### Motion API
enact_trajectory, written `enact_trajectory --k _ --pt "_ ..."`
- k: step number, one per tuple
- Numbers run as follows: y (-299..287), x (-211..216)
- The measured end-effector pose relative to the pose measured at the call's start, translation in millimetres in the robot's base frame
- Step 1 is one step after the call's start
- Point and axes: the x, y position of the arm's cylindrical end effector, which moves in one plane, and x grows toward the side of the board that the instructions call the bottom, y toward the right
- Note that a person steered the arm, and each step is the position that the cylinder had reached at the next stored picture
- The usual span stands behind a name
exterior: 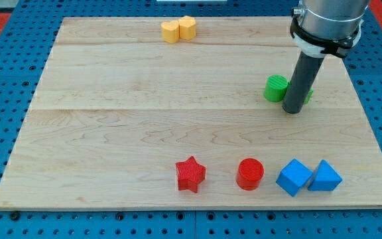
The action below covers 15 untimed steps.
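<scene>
My tip (292, 111) rests on the wooden board (144, 119) at the view's right, at the lower edge of two green blocks. The green cylinder (276, 87) sits just left of the rod and looks to be touching it. A second green block (308, 96) is mostly hidden behind the rod, so its shape cannot be made out.
Two yellow blocks (170, 31) (187, 27) sit side by side at the view's top edge. Along the view's bottom lie a red star (190, 174), a red cylinder (250, 174), a blue cube (293, 177) and a blue block (325, 176) touching it.
</scene>
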Motion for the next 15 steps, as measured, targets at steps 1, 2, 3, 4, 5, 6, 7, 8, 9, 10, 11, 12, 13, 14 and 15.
enact_trajectory --k 1,2,3,4,5,6,7,8,9,10,11,12,13,14,15 --pt "0.0 -12.0" --pt "0.4 -8.2" --pt "-18.8 -12.6" --pt "-21.7 -4.9" --pt "-31.8 13.5" --pt "-61.0 -8.9" --pt "-118.5 -19.3" --pt "-149.6 -33.6" --pt "-124.2 -83.5" --pt "-62.6 -99.2" --pt "6.7 -98.9" --pt "10.7 -86.3" --pt "6.7 -76.3" --pt "-14.4 -76.5" --pt "-19.8 -72.4"
